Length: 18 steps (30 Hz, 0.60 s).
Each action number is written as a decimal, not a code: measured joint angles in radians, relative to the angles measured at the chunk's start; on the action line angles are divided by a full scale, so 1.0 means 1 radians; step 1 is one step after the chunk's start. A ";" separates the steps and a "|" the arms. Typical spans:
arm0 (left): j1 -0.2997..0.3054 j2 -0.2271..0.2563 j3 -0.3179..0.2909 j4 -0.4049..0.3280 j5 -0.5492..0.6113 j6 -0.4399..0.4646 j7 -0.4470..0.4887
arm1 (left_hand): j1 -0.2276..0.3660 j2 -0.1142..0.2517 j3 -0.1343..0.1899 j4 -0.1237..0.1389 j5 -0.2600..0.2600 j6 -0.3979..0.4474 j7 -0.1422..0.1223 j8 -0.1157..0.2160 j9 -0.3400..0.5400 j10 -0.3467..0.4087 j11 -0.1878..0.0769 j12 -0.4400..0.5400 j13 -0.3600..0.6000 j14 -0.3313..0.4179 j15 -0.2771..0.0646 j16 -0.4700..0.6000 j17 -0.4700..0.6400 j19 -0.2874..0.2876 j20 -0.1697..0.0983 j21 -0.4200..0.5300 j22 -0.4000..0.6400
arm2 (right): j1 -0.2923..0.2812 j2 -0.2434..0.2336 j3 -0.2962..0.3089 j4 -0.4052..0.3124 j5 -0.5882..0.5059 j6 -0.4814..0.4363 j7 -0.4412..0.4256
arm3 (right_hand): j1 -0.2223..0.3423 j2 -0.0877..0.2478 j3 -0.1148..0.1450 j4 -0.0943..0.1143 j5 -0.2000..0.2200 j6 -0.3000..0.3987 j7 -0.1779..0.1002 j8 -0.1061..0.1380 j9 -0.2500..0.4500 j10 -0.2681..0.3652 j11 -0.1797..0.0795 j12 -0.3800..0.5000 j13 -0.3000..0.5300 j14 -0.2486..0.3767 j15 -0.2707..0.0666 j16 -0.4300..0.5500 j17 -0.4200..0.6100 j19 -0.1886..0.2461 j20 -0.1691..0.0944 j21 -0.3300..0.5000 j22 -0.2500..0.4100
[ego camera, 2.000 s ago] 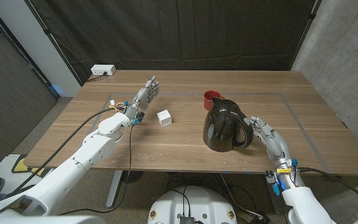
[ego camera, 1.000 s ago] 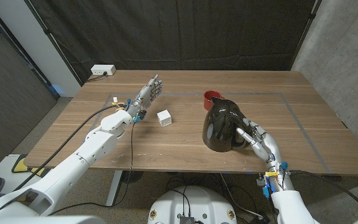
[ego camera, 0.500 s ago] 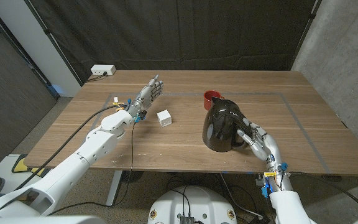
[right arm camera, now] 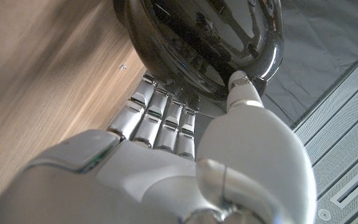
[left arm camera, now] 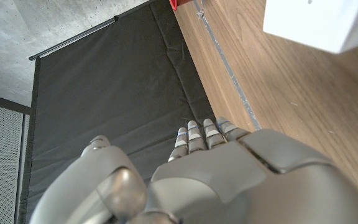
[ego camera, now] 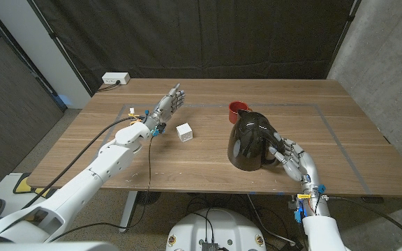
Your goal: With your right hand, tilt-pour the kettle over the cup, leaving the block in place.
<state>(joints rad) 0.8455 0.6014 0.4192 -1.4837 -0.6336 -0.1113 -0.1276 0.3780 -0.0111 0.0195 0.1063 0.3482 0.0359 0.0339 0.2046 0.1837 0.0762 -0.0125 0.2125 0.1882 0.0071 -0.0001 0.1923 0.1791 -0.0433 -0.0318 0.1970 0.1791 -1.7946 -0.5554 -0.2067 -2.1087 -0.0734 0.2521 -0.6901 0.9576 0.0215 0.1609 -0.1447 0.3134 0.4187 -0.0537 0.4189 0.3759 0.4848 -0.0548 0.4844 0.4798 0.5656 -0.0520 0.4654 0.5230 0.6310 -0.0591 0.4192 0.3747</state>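
- My right hand (ego camera: 292, 162) is at the handle side of the black kettle (ego camera: 251, 139); in the right wrist view its fingers (right arm camera: 157, 118) reach under the kettle's dark body (right arm camera: 197, 37) and the thumb tip touches the glossy wall.
- The handle itself is partly hidden behind the hand, so I cannot tell whether the fingers have closed around it.
- The kettle stands upright on the wooden table (ego camera: 354, 150), near the front edge on my right.
- The red cup (ego camera: 237, 109) sits just behind the kettle; only its rim and part of its wall show above the kettle's lid, and I cannot tell whether the two touch.
- The white block (ego camera: 183, 131) lies well to the left of the kettle; in the left wrist view it is cut off at the frame edge (left arm camera: 316, 22).
- My left hand (ego camera: 167, 104) holds nothing, fingers extended and close together, beside the block but apart from it.
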 measured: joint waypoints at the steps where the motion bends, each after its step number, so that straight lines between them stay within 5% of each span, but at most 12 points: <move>1: 0.000 0.000 0.000 0.000 0.000 0.000 -0.003 | 0.000 0.000 0.000 0.000 0.000 0.000 0.000 0.000 0.000 0.000 0.000 0.000 0.000 0.000 0.000 0.000 0.000 0.000 0.000 0.000 0.000 | 0.000 0.000 -0.001 -0.002 0.000 0.000 0.000 | 0.011 0.001 -0.010 0.000 0.000 0.009 -0.002 0.012 0.011 0.007 -0.007 0.019 0.022 0.012 -0.001 0.019 0.023 0.007 0.000 0.018 0.018; 12: -0.017 -0.011 0.006 0.025 0.001 0.000 -0.018 | -0.008 0.008 0.000 0.000 0.000 0.000 0.000 0.000 0.000 0.000 0.000 0.000 0.000 0.000 0.000 0.000 0.000 0.000 0.000 0.000 0.000 | 0.016 0.000 -0.014 -0.018 -0.012 -0.027 -0.020 | 0.104 0.008 -0.056 -0.003 -0.008 0.086 -0.028 0.125 0.107 0.079 -0.068 0.206 0.229 0.131 -0.013 0.160 0.206 0.098 -0.013 0.180 0.159; 18: -0.017 -0.011 0.006 0.025 -0.001 0.000 -0.025 | -0.008 0.008 -0.004 -0.004 0.000 0.004 0.004 0.000 0.005 0.000 0.000 0.000 0.000 0.000 0.000 0.000 0.000 0.000 0.000 0.000 0.000 | 0.029 -0.002 -0.024 -0.023 -0.012 -0.027 -0.020 | 0.146 0.016 -0.069 0.004 -0.008 0.159 -0.053 0.202 0.162 0.149 -0.098 0.297 0.330 0.190 -0.024 0.164 0.240 0.099 -0.014 0.242 0.206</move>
<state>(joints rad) 0.8288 0.5901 0.4254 -1.4591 -0.6347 -0.1114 -0.1523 0.3697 -0.0032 0.0153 0.1020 0.3482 0.0395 0.0376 0.2046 0.1888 0.0761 -0.0125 0.2125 0.1882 0.0071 -0.0001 0.1923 0.1791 -0.0433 -0.0318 0.1969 0.1791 -1.7655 -0.5578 -0.2304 -2.1312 -0.0853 0.2254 -0.7099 1.1037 0.0370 0.0920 -0.1408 0.3058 0.5773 -0.1064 0.6208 0.5378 0.6339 -0.1529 0.7818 0.8097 0.7555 -0.0758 0.6294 0.7631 0.7302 -0.0735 0.6608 0.5809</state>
